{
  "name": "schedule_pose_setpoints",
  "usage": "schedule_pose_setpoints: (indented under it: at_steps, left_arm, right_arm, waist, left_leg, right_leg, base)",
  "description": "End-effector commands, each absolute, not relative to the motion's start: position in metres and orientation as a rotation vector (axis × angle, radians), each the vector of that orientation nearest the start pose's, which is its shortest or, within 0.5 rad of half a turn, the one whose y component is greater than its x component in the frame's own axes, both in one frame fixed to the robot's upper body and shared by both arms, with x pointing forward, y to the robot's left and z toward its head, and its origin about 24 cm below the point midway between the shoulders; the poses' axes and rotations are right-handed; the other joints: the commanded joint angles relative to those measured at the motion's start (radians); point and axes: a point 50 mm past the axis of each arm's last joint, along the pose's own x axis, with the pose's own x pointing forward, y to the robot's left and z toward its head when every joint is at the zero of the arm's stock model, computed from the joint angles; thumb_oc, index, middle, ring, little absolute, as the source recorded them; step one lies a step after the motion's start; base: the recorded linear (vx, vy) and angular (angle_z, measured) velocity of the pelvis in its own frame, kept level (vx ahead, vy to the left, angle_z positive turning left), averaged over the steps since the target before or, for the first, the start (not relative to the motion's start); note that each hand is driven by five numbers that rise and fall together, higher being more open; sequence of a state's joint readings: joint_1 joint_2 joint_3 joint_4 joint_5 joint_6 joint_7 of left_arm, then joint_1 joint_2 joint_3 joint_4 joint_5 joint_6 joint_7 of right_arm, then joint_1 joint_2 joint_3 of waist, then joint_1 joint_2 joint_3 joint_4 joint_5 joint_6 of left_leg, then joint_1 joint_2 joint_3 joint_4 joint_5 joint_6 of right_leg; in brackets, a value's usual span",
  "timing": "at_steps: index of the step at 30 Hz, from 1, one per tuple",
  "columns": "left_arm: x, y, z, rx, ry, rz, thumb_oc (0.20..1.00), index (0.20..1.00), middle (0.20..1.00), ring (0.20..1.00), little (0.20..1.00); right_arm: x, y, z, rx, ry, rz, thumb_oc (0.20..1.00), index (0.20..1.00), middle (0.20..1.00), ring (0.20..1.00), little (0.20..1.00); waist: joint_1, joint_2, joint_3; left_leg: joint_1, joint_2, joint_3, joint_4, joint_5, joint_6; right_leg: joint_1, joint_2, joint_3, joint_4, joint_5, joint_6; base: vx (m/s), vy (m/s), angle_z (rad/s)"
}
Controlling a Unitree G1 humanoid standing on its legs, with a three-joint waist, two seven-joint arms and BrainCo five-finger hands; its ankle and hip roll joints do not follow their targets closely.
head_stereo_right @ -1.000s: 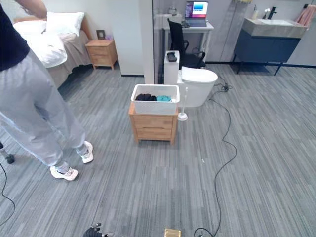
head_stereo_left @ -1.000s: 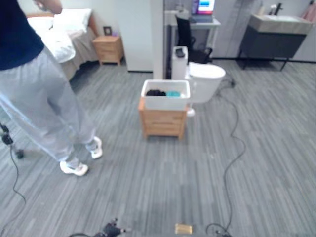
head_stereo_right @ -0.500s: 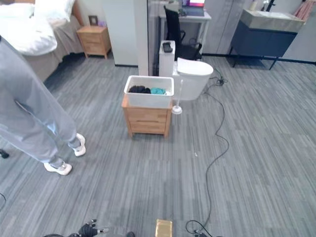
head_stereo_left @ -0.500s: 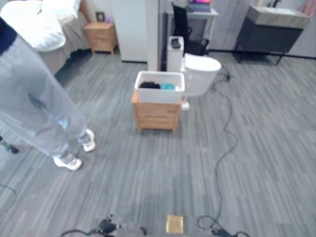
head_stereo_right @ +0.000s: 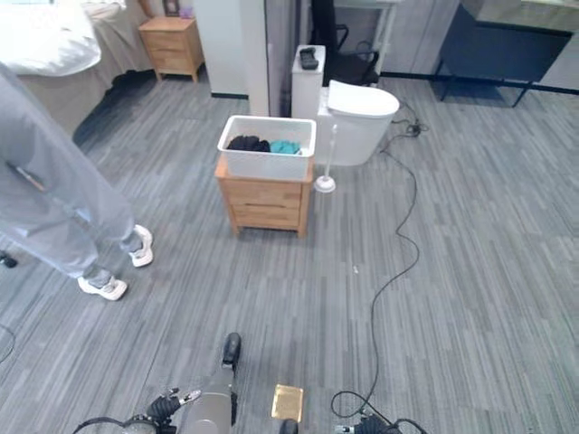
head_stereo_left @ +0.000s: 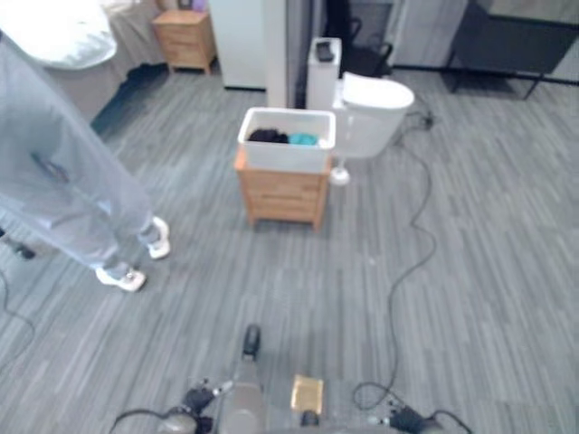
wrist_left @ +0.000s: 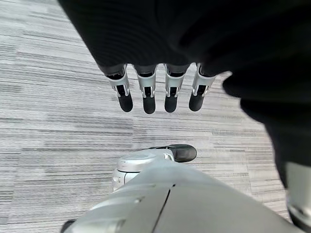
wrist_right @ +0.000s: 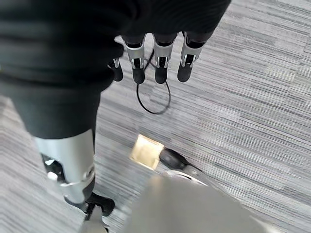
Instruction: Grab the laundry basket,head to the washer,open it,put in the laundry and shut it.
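Basket (head_stereo_right: 268,147) sits on a small wooden cabinet (head_stereo_right: 263,201) at 12 o'clock, mid-floor, well apart from both hands. White, rectangular, upright, mouth up; long axis runs 9-to-3 across the view. Dark clothes (head_stereo_right: 246,143) in its 9 o'clock half, teal cloth (head_stereo_right: 285,146) in the 3 o'clock half.

Left hand (wrist_left: 155,90): fingers straight and relaxed, spread in a row, holding nothing, grey plank floor (head_stereo_right: 470,235) beneath it. Right hand (wrist_right: 158,58): same, fingers loose and hanging straight, empty, over the floor.

Around the basket: toilet (head_stereo_right: 357,117) just beside it at 2 o'clock, brush stand (head_stereo_right: 325,183) at the cabinet's 3 o'clock corner. White wall end (head_stereo_right: 254,54) right behind at 12. Person (head_stereo_right: 54,194) in grey trousers stands at 9–10 o'clock, shoes on the floor, near the cabinet's left approach. Cable (head_stereo_right: 398,244) snakes from the toilet down the floor at 3–5 o'clock. Bed (head_stereo_right: 54,45) and nightstand (head_stereo_right: 171,45) at 10–11, dark vanity (head_stereo_right: 507,45) at 1–2. Bare floor between here and the cabinet front.
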State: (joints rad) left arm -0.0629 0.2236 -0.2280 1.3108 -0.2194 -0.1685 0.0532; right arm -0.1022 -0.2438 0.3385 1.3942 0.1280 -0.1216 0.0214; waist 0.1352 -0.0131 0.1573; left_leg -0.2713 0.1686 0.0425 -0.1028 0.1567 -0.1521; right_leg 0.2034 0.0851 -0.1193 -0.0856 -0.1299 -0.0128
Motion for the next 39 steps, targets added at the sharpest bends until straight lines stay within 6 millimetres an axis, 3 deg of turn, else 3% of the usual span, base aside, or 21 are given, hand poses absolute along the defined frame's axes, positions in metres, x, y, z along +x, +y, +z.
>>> schedule_pose_setpoints:
  at_steps: [1, 2, 5, 7, 9, 12, 14, 17, 18, 19, 24, 28, 29, 30, 31, 32, 34, 35, 36, 37, 39]
  left_arm:
    - [0.115, 0.235, -0.153, 0.211, 1.048, 0.126, 1.0, 1.0, 1.0, 1.0, 1.0]
    - [0.116, 0.237, -0.153, 0.212, 1.046, 0.129, 1.0, 1.0, 1.0, 1.0, 1.0]
    - [0.122, 0.239, -0.15, 0.224, 1.023, 0.117, 1.0, 1.0, 1.0, 1.0, 1.0]
    - [0.131, 0.241, -0.145, 0.236, 0.987, 0.107, 1.0, 1.0, 1.0, 1.0, 1.0]
    - [0.14, 0.242, -0.141, 0.242, 0.955, 0.106, 1.0, 1.0, 1.0, 1.0, 1.0]
    - [0.147, 0.246, -0.138, 0.259, 0.936, 0.106, 1.0, 1.0, 1.0, 1.0, 1.0]
    - [0.152, 0.246, -0.135, 0.27, 0.922, 0.098, 1.0, 1.0, 1.0, 1.0, 1.0]
    - [0.154, 0.243, -0.136, 0.265, 0.916, 0.088, 1.0, 1.0, 1.0, 1.0, 1.0]
    - [0.157, 0.24, -0.135, 0.276, 0.909, 0.065, 1.0, 1.0, 1.0, 1.0, 1.0]
    - [0.157, 0.237, -0.136, 0.282, 0.911, 0.054, 1.0, 1.0, 1.0, 1.0, 1.0]
    - [0.146, 0.228, -0.143, 0.289, 0.959, 0.003, 1.0, 1.0, 1.0, 1.0, 1.0]
    - [0.134, 0.224, -0.149, 0.29, 0.995, -0.025, 1.0, 1.0, 1.0, 1.0, 1.0]
    - [0.131, 0.222, -0.15, 0.287, 1.003, -0.029, 1.0, 1.0, 1.0, 1.0, 1.0]
    - [0.133, 0.221, -0.149, 0.259, 0.992, -0.01, 1.0, 1.0, 1.0, 1.0, 1.0]
    - [0.142, 0.221, -0.146, 0.228, 0.956, 0.027, 1.0, 1.0, 1.0, 1.0, 1.0]
    - [0.144, 0.221, -0.145, 0.218, 0.951, 0.04, 1.0, 1.0, 1.0, 1.0, 1.0]
    - [0.147, 0.222, -0.144, 0.222, 0.949, 0.041, 1.0, 1.0, 1.0, 1.0, 1.0]
    - [0.148, 0.225, -0.142, 0.235, 0.934, 0.038, 1.0, 1.0, 1.0, 1.0, 1.0]
    - [0.148, 0.224, -0.142, 0.235, 0.934, 0.038, 1.0, 1.0, 1.0, 1.0, 1.0]
    - [0.147, 0.227, -0.142, 0.247, 0.934, 0.04, 1.0, 1.0, 1.0, 1.0, 1.0]
    - [0.146, 0.225, -0.143, 0.244, 0.938, 0.03, 1.0, 1.0, 1.0, 1.0, 1.0]
  right_arm:
    - [0.087, -0.236, -0.162, -0.318, 1.203, 0.048, 1.0, 1.0, 1.0, 1.0, 1.0]
    - [0.088, -0.234, -0.162, -0.303, 1.198, 0.043, 1.0, 1.0, 1.0, 1.0, 1.0]
    - [0.085, -0.236, -0.162, -0.279, 1.199, 0.022, 1.0, 1.0, 1.0, 1.0, 1.0]
    - [0.091, -0.237, -0.16, -0.264, 1.174, 0.006, 1.0, 1.0, 1.0, 1.0, 1.0]
    - [0.097, -0.239, -0.157, -0.251, 1.146, -0.01, 1.0, 1.0, 1.0, 1.0, 1.0]
    - [0.104, -0.236, -0.155, -0.233, 1.11, 0.008, 1.0, 1.0, 1.0, 1.0, 1.0]
    - [0.106, -0.24, -0.152, -0.224, 1.079, -0.01, 1.0, 1.0, 1.0, 1.0, 1.0]
    - [0.106, -0.246, -0.15, -0.217, 1.057, -0.03, 1.0, 1.0, 1.0, 1.0, 1.0]
    - [0.103, -0.252, -0.148, -0.21, 1.045, -0.062, 1.0, 1.0, 1.0, 1.0, 1.0]
    - [0.1, -0.256, -0.147, -0.214, 1.049, -0.072, 1.0, 1.0, 1.0, 1.0, 1.0]
    - [0.095, -0.262, -0.147, -0.24, 1.071, -0.07, 1.0, 1.0, 1.0, 1.0, 1.0]
    - [0.095, -0.262, -0.148, -0.261, 1.09, -0.054, 1.0, 1.0, 1.0, 1.0, 1.0]
    - [0.098, -0.262, -0.148, -0.274, 1.093, -0.048, 1.0, 1.0, 1.0, 1.0, 1.0]
    - [0.105, -0.264, -0.146, -0.268, 1.081, -0.066, 1.0, 1.0, 1.0, 1.0, 1.0]
    - [0.12, -0.264, -0.143, -0.277, 1.054, -0.081, 1.0, 1.0, 1.0, 1.0, 1.0]
    - [0.121, -0.264, -0.143, -0.297, 1.065, -0.077, 1.0, 1.0, 1.0, 1.0, 1.0]
    - [0.122, -0.264, -0.144, -0.324, 1.086, -0.065, 1.0, 1.0, 1.0, 1.0, 1.0]
    - [0.121, -0.264, -0.144, -0.326, 1.087, -0.064, 1.0, 1.0, 1.0, 1.0, 1.0]
    - [0.121, -0.264, -0.144, -0.326, 1.087, -0.065, 1.0, 1.0, 1.0, 1.0, 1.0]
    - [0.12, -0.263, -0.145, -0.342, 1.091, -0.041, 1.0, 1.0, 1.0, 1.0, 1.0]
    - [0.115, -0.26, -0.147, -0.361, 1.11, -0.014, 1.0, 1.0, 1.0, 1.0, 1.0]
  waist:
    - [0.03, -0.025, -0.064]
    - [0.034, -0.039, -0.073]
    - [0.035, -0.069, -0.103]
    - [0.024, -0.06, -0.101]
    - [0.004, -0.037, -0.088]
    - [-0.053, -0.003, -0.054]
    - [-0.11, 0.002, -0.028]
    - [-0.147, -0.011, -0.023]
    - [-0.178, -0.03, -0.024]
    - [-0.189, -0.029, -0.017]
    - [-0.207, -0.037, -0.036]
    - [-0.195, -0.028, -0.074]
    - [-0.191, -0.018, -0.085]
    - [-0.169, -0.026, -0.056]
    - [-0.131, -0.055, -0.006]
    - [-0.105, -0.054, 0.009]
    - [-0.075, -0.065, 0.008]
    - [-0.053, -0.048, -0.007]
    - [-0.049, -0.049, -0.002]
    - [-0.037, -0.028, -0.011]
    - [-0.038, -0.009, -0.034]
  left_leg:
    - [-0.08, -0.013, 0.022, 0.176, 0.079, 0.03]
    - [-0.089, -0.031, 0.037, 0.229, 0.054, 0.045]
    - [-0.058, -0.094, 0.084, 0.274, -0.024, 0.098]
    - [-0.011, -0.129, 0.097, 0.26, -0.067, 0.141]
    - [0.059, -0.163, 0.09, 0.244, -0.108, 0.181]
    - [0.192, -0.201, 0.016, 0.204, -0.152, 0.215]
    - [0.288, -0.228, -0.053, 0.181, -0.194, 0.212]
    - [0.339, -0.246, -0.093, 0.175, -0.229, 0.199]
    - [0.38, -0.261, -0.129, 0.174, -0.264, 0.179]
    - [0.406, -0.257, -0.141, 0.177, -0.28, 0.17]
    - [0.516, -0.233, -0.174, 0.174, -0.305, 0.131]
    - [0.569, -0.19, -0.157, 0.178, -0.312, 0.101]
    - [0.554, -0.171, -0.144, 0.247, -0.259, 0.069]
    - [0.371, -0.157, -0.121, 0.614, -0.125, 0.005]
    - [0.222, -0.199, -0.149, 0.859, -0.065, 0.025]
    - [0.157, -0.189, -0.149, 0.903, -0.097, 0.053]
    - [0.117, -0.133, -0.11, 0.734, -0.123, 0.078]
    - [0.125, -0.117, -0.109, 0.472, -0.125, 0.084]
    - [0.139, -0.118, -0.104, 0.46, -0.122, 0.084]
    - [0.159, -0.112, -0.12, 0.311, -0.09, 0.071]
    - [0.217, -0.106, -0.123, 0.23, -0.118, 0.073]
  right_leg:
    - [0.106, -0.186, 0.001, 0.118, -0.086, 0.117]
    - [0.101, -0.21, -0.004, 0.148, -0.066, 0.135]
    - [0.051, -0.282, -0.003, 0.303, 0.133, 0.181]
    - [-0.026, -0.296, 0.009, 0.485, 0.265, 0.186]
    - [-0.096, -0.301, 0.018, 0.623, 0.339, 0.188]
    - [-0.273, -0.227, 0.047, 0.711, 0.244, 0.147]
    - [-0.38, -0.173, 0.038, 0.587, 0.163, 0.13]
    - [-0.402, -0.157, 0.053, 0.409, 0.162, 0.136]
    - [-0.431, -0.161, 0.112, 0.246, 0.193, 0.155]
    - [-0.435, -0.173, 0.109, 0.19, 0.225, 0.163]
    - [-0.429, -0.228, -0.04, 0.097, 0.313, 0.184]
    - [-0.376, -0.22, -0.125, 0.089, 0.311, 0.173]
    - [-0.352, -0.205, -0.147, 0.08, 0.302, 0.163]
    - [-0.304, -0.192, -0.117, 0.08, 0.275, 0.124]
    - [-0.275, -0.187, -0.084, 0.102, 0.244, 0.08]
    - [-0.25, -0.169, -0.068, 0.102, 0.221, 0.068]
    - [-0.207, -0.164, -0.056, 0.095, 0.194, 0.066]
    - [-0.181, -0.149, -0.039, 0.094, 0.17, 0.075]
    - [-0.175, -0.15, -0.034, 0.094, 0.169, 0.075]
    - [-0.164, -0.139, -0.029, 0.104, 0.149, 0.075]
    - [-0.149, -0.136, -0.037, 0.124, 0.121, 0.083]
  base:
    - [0.37, 0.242, -0.27]
    - [0.39, 0.261, -0.08]
    - [0.38, 0.316, -0.13]
    - [0.35, 0.373, -0.08]
    - [0.36, 0.355, 0.19]
    - [0.47, 0.231, 0.41]
    - [0.51, 0.054, 0.66]
    - [0.44, -0.066, 1.05]
    - [0.48, -0.108, 1.23]
    - [0.62, -0.149, 1.38]
    - [0.41, -0.126, 0.68]
    - [0.36, -0.191, 0.27]
    - [0.31, -0.287, -0.19]
    - [0.19, -0.376, -0.47]
    - [0.13, -0.345, -0.59]
    - [0.19, -0.266, -0.82]
    - [0.35, -0.065, -0.59]
    - [0.32, 0.037, -0.14]
    - [0.33, 0.099, -0.16]
    - [0.2, 0.079, -0.44]
    - [0.24, 0.099, -0.48]
